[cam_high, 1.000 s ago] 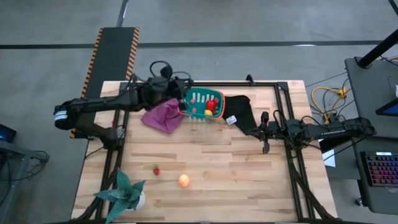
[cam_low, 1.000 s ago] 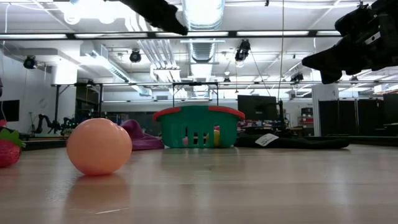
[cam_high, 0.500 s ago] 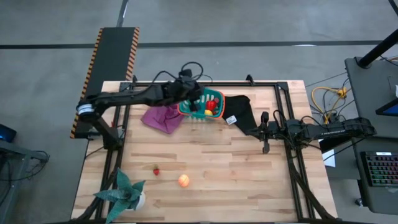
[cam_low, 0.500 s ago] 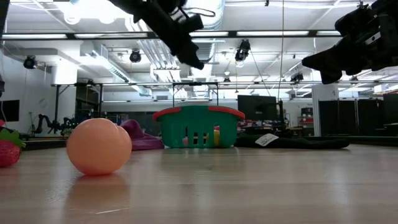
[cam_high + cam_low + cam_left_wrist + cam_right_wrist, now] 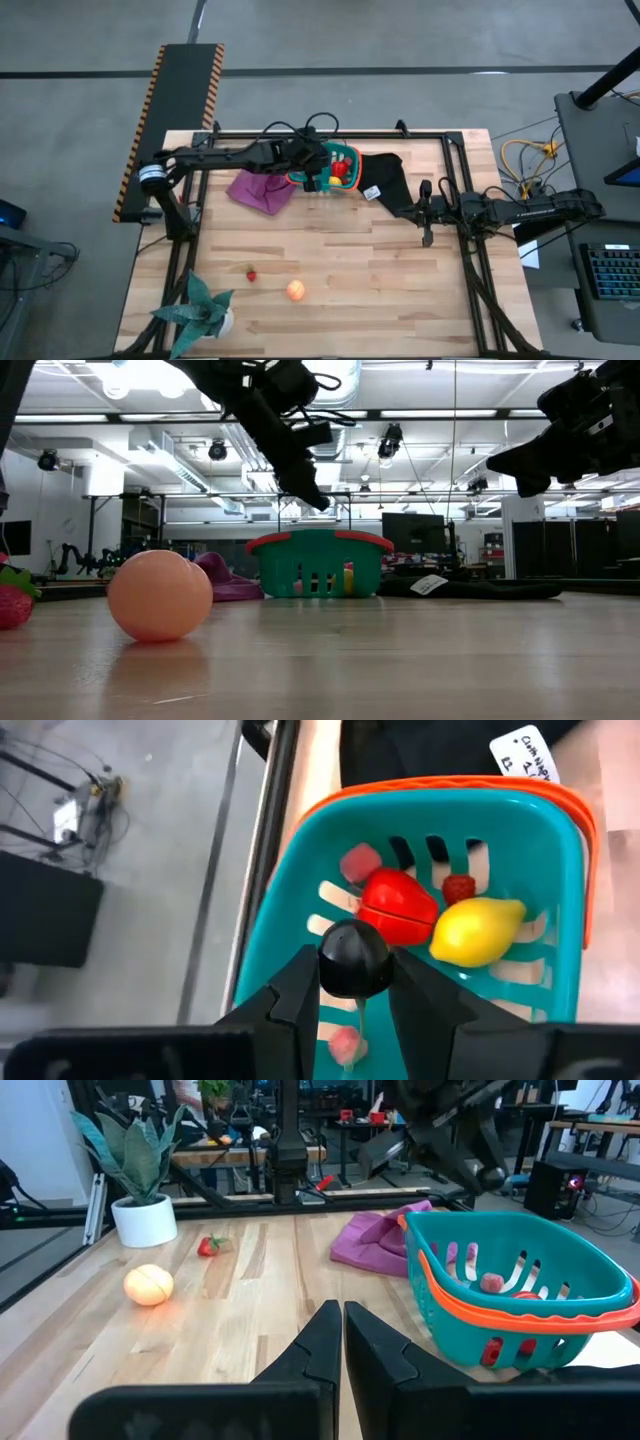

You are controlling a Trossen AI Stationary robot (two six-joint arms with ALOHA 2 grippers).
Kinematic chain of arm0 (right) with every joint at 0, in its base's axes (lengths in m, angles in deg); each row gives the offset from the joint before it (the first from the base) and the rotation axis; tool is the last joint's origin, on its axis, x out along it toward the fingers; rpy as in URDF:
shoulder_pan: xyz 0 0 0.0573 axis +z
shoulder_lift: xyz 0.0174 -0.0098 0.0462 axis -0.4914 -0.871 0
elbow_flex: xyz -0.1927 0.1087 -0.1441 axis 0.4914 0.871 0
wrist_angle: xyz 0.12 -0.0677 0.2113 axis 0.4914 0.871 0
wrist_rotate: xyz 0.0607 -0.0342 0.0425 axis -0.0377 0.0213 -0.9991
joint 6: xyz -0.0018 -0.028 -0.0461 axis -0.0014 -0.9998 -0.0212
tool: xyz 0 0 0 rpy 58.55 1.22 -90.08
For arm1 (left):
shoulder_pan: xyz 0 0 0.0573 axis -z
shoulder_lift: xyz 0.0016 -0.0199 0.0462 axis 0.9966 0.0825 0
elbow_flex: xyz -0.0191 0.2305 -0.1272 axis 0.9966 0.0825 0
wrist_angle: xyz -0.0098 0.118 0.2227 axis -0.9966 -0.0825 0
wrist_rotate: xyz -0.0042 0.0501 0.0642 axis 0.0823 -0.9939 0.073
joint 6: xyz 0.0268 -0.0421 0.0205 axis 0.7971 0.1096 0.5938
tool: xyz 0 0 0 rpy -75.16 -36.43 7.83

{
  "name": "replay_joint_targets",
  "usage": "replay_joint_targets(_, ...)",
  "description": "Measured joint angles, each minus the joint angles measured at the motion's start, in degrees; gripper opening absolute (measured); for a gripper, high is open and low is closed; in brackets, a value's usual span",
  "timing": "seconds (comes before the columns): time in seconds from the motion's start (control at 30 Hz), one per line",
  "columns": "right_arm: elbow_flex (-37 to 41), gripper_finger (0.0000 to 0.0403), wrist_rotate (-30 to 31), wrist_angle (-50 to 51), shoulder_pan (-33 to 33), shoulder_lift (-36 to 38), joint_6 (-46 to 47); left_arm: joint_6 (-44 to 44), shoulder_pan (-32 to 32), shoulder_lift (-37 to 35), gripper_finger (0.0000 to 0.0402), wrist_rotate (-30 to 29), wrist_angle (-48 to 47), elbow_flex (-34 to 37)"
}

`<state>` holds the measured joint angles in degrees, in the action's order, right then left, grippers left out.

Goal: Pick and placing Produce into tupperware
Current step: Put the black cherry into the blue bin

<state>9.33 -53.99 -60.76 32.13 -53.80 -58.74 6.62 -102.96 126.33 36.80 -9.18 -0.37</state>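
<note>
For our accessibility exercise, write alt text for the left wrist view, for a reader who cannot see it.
The left gripper holds a small dark ball above a teal tub with an orange rim. Inside lie a red pepper, a yellow lemon, and small red and pink pieces.

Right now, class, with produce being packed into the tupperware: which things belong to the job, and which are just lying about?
Job:
- tupperware
- lemon, red pepper inside it
- dark piece in left gripper
- peach ball, strawberry on the table

Lying about:
- purple cloth
- black cloth
- potted plant
</note>
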Motion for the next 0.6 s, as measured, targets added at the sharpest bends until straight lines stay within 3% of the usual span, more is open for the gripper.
replay_joint_targets(0.6,0.0,0.0009,0.0,0.3,0.0,0.0,0.6,-0.9,-3.0,4.9,0.008,2.9,-2.6,0.3)
